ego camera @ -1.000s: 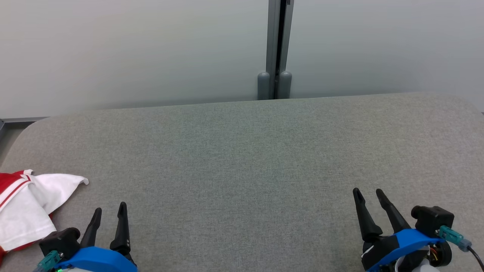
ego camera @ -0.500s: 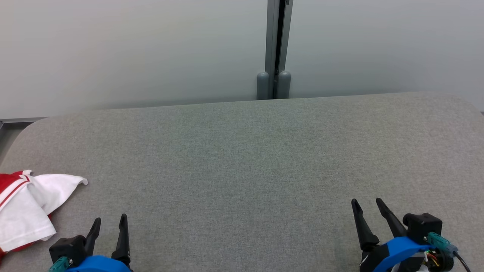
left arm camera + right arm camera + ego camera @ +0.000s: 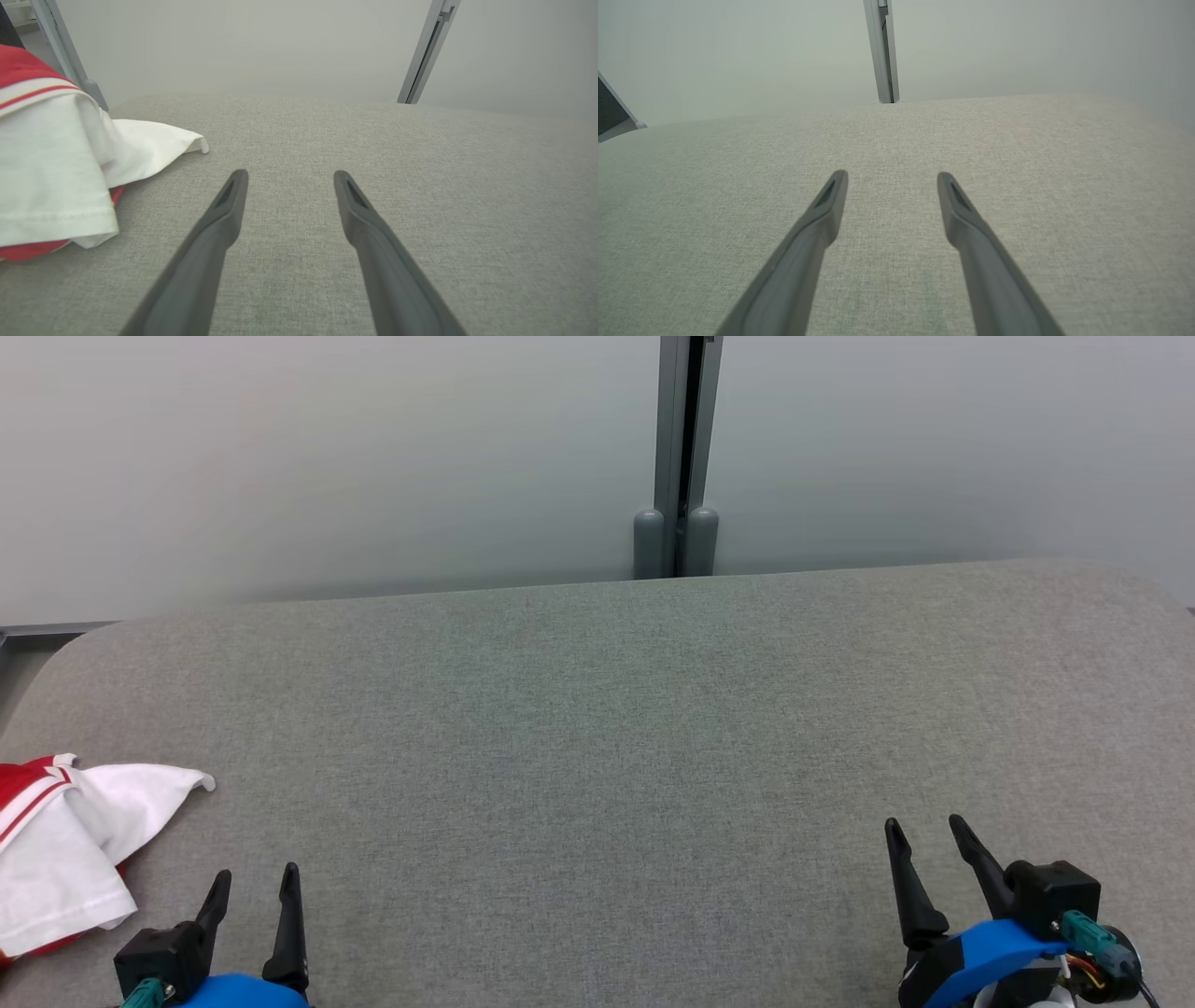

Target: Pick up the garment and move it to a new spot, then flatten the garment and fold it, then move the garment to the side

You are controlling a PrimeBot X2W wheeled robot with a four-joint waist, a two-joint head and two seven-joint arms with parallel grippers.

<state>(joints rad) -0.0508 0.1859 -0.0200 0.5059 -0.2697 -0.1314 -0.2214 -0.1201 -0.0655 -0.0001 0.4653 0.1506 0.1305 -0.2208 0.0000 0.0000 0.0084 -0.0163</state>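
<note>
Garment (image 3: 65, 845), white with red trim: crumpled at the lower left of the head view on the grey padded table (image 3: 597, 709), just beside my left gripper (image 3: 257, 873). Left gripper and right gripper (image 3: 924, 821): jaws spread, empty. Step, by my judgement: pick-up not begun; next, my left gripper must reach leftward and pinch a raised fold.

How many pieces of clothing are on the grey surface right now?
1. A red and white garment lies bunched at the grey surface's left edge, just left of the left claw. It runs past the picture's edge, so more there may be hidden.
</note>
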